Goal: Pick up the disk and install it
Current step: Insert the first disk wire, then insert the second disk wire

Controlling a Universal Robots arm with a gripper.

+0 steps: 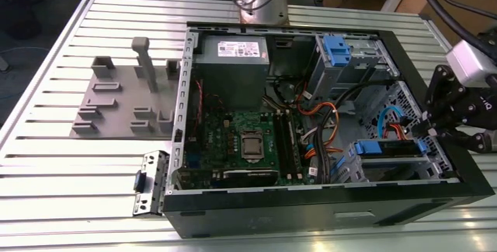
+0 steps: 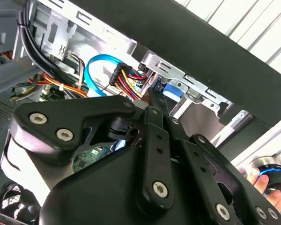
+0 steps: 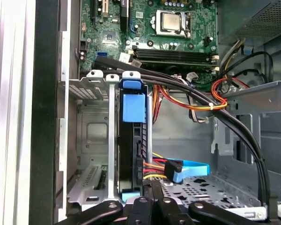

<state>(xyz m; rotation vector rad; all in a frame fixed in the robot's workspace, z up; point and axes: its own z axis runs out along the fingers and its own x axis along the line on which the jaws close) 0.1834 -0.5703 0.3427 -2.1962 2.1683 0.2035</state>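
Figure: Printed markings inside the open computer case point(image 1: 435, 98), none of them legible.

A white sticker point(image 1: 242, 49) is lying on the grey metal box point(image 1: 230, 74) just beside the motherboard point(image 1: 233, 141) in the exterior view, its lines of print showing only as dark streaks. In the first wrist view, faint engraving is showing on the processor lid point(image 3: 170, 22) at the middle of the motherboard point(image 3: 145, 37), and small white lettering is running across the green board around it; no word, number or sign is coming through clearly enough to be read.
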